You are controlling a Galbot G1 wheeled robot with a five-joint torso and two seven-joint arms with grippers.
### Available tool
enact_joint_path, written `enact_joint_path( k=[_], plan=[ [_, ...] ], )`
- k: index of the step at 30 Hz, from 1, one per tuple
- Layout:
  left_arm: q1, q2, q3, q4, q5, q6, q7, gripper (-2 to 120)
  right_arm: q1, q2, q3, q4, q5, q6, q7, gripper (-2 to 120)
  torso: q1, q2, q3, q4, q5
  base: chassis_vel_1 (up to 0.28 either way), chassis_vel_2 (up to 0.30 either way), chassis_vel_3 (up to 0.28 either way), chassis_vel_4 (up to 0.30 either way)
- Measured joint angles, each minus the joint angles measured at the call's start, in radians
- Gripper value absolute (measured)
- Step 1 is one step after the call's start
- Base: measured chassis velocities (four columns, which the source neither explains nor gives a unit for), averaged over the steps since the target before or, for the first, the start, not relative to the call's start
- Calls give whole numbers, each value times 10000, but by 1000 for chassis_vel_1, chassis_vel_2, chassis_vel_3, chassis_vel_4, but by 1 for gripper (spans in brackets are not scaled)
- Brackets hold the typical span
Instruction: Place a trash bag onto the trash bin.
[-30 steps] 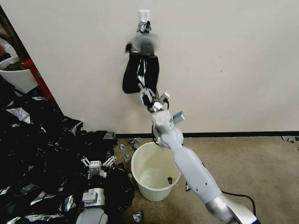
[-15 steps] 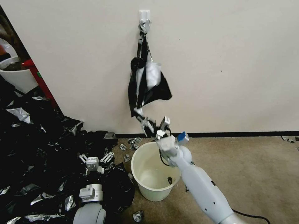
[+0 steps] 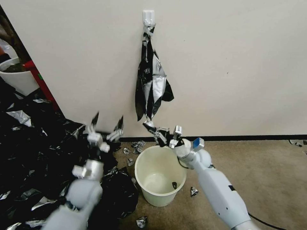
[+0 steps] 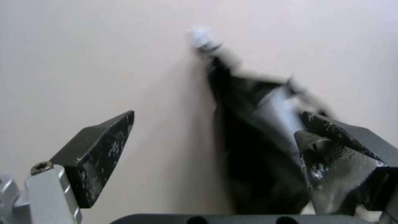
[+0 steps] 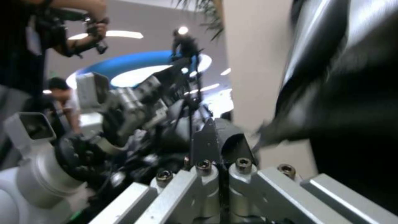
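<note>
The left pincer (image 3: 107,126) is smeared by motion in the head view, its fingertips mere streaks. From the left wrist, the trash bag (image 4: 253,149) on the wall is soft and blurred, and its lower end is cut off behind the pincer body. In the right wrist view the bag (image 5: 344,93) runs off the frame, and whether the right pincer (image 5: 222,146) grips its corner can't be made out.

Even indoor light; motion-blurred wrist views

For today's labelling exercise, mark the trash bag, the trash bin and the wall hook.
trash bag (image 3: 153,83), head view, glossy middle fold.
trash bin (image 3: 159,197), head view, outer front wall.
wall hook (image 3: 148,16), head view, white plate.
</note>
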Motion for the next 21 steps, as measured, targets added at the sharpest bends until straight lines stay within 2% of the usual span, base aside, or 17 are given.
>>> enact_joint_path(
  k=[1, 2, 3, 4, 6, 8, 9, 11, 12, 14, 16, 17, 19, 21],
  plan=[
    [-339, 472, 114, -145, -180, 49, 122, 100, 40, -35, 112, 70, -121, 40, 10, 0, 0, 0, 0, -2, 2, 0, 0, 0, 0],
    [-339, 472, 114, -145, -180, 49, 122, 100, 40, -35, 112, 70, -121, 40, 10, 0, 0, 0, 0, -2, 2, 0, 0, 0, 0],
    [-841, 1104, 315, -310, -429, 168, 261, 100, 107, -81, 230, 222, -231, 91, 165, 0, 0, 1, 1, -1, 1, 0, 0, 0, 0],
    [-1110, 1407, 435, -373, -548, 240, 314, 100, 132, -96, 264, 285, -255, 110, 270, 0, 1, 1, 0, -2, 2, 0, 0, 0, 0],
    [-2451, 2575, 1239, -494, -1187, 728, 487, 100, 267, -130, 351, 691, -278, 206, 1056, 0, 1, 1, 1, 2, 0, 0, 0, 0, 0],
    [-2930, 2838, 1522, -498, -1375, 931, 497, 100, 299, -126, 368, 793, -272, 222, 1270, 0, 1, 0, 1, 1, -1, 0, 0, 0, 0],
    [-4200, 3325, 2367, -471, -1731, 1484, 517, 100, 334, -76, 384, 1017, -263, 257, 1715, 0, 1, 0, 1, -1, 2, 0, 0, 0, 0],
    [-5391, 3645, 3170, -244, -1777, 2046, 529, 100, 302, -15, 384, 1214, -261, 279, 1963, 0, 1, 0, 1, -2, 3, 0, 0, 0, 0],
    [-5391, 3645, 3170, -244, -1777, 2046, 529, 100, 302, -15, 384, 1214, -261, 279, 1963, 0, 1, 0, 1, -2, 3, 0, 0, 0, 0],
    [-6505, 3777, 3911, 209, -1344, 2641, 514, 100, 156, 78, 357, 1413, -310, 284, 2097, 0, 1, 0, 2, -2, 2, 0, 0, 0, 0],
    [-7233, 3758, 4307, 644, -965, 3422, 299, 100, 32, 186, 378, 1541, -390, 290, 2128, 0, 1, 0, 2, -1, 2, 0, 0, 0, 0],
    [-7233, 3758, 4307, 644, -965, 3422, 299, 100, 32, 186, 378, 1541, -390, 290, 2128, 0, 1, 0, 2, -1, 2, 0, 0, 0, 0],
    [-7618, 3665, 4575, 922, -945, 3893, 148, 100, -113, 279, 416, 1665, -481, 322, 2155, 0, 1, 0, 2, 0, 2, 0, 0, 0, 0],
    [-7729, 3627, 4679, 997, -945, 3923, 187, 100, -171, 302, 420, 1736, -519, 327, 2160, 0, 1, 0, 1, -1, 1, 0, 0, 0, 0]
  ],
)
